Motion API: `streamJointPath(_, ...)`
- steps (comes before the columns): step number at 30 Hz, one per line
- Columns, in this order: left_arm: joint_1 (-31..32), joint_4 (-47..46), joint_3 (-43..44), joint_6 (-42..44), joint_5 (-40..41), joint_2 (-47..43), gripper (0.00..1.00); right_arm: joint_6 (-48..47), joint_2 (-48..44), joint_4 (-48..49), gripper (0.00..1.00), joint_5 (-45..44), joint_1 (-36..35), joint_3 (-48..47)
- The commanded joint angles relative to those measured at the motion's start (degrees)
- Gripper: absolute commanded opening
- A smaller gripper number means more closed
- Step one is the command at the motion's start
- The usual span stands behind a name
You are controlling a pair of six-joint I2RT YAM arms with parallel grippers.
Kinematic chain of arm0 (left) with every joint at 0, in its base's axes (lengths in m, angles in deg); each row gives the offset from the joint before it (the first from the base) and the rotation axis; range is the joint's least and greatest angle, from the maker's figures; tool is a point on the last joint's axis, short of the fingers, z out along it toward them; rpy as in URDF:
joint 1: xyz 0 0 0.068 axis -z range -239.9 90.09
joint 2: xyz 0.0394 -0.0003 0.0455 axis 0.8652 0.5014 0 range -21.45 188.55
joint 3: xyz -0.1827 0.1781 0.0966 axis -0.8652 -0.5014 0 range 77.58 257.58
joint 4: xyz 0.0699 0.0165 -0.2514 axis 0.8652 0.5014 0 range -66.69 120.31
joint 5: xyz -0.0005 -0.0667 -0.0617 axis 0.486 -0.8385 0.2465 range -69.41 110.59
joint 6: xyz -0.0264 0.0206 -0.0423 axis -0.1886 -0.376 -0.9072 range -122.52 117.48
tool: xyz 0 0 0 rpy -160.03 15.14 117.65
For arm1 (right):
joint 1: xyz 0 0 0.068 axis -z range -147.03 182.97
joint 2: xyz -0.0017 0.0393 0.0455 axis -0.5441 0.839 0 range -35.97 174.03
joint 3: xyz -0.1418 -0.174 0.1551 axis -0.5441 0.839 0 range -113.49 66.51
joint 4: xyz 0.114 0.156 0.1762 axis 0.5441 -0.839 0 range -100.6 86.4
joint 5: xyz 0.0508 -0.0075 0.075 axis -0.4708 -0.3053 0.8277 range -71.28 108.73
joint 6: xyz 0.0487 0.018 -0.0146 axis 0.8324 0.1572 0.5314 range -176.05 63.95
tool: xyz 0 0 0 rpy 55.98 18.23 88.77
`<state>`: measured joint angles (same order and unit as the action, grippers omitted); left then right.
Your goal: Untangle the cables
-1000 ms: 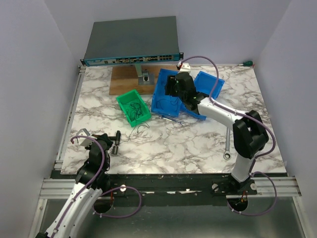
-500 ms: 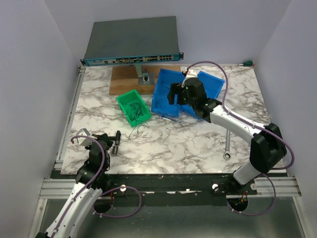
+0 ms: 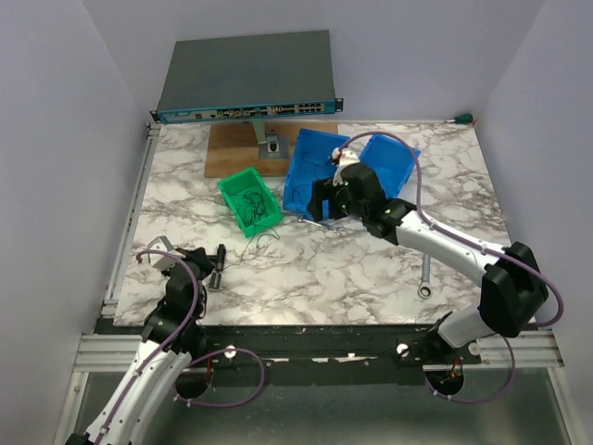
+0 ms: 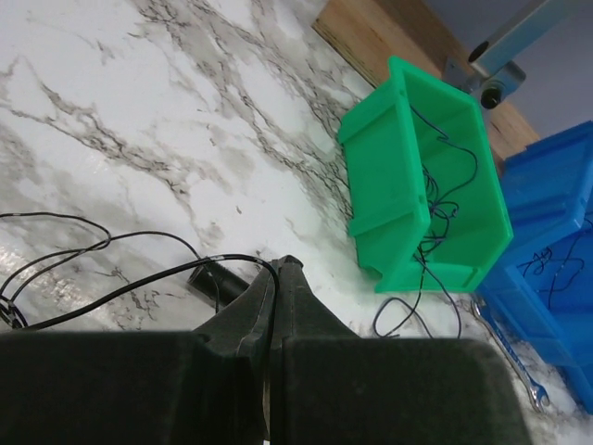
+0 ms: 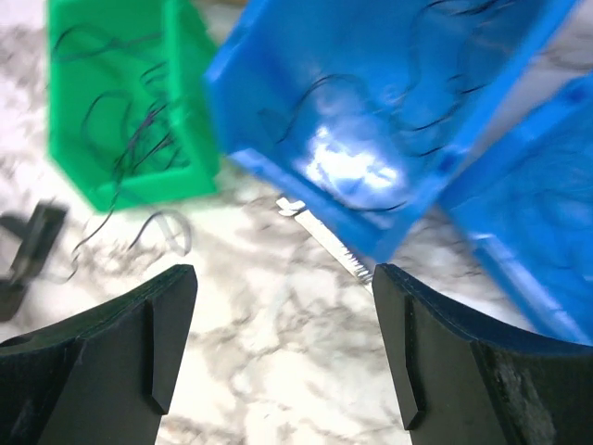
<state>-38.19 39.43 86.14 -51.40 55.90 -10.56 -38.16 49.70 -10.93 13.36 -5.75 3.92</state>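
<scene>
Only overhead, network switch (image 3: 248, 79) at twelve o'clock, wrist-close, cables (image 4: 437, 211) in green bin (image 4: 375, 176), left gripper (image 4: 276, 278) pressed together, right gripper (image 5: 283, 311) wide apart, empty.

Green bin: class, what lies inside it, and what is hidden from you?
Inside the green bin lies a loose tangle of thin dark cables. One strand trails over its rim onto the table. The tangle partly covers the bin's floor, so anything underneath cannot be seen.
</scene>
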Motion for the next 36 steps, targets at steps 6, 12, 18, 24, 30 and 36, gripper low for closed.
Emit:
streamJointPath(6,0.2,-1.1,7.6,3.4,-14.8,2.9,0.0,6.6,2.9,6.6,0.88,2.4,-15.8,4.9)
streamJointPath(12,1.7,11.0,23.1,2.0,-14.5,8.4,0.0,12.6,4.4,18.0,0.88,3.1,-16.7,8.6)
streamJointPath(18,2.0,18.0,34.5,4.0,-13.8,10.5,0.0,21.3,10.1,25.2,0.87,4.0,-17.6,6.2)
streamJointPath(24,2.0,20.6,45.3,8.9,-25.2,16.5,0.0,16.5,7.1,32.7,0.86,7.6,-18.5,8.6)
streamJointPath(30,2.1,24.5,54.6,15.3,-39.6,24.1,0.0,4.5,-0.1,36.6,0.88,20.7,-18.5,13.2)
streamJointPath(36,2.3,26.2,59.3,23.3,-61.0,29.7,0.0,-0.3,-4.9,33.3,0.88,19.5,-18.5,14.3)
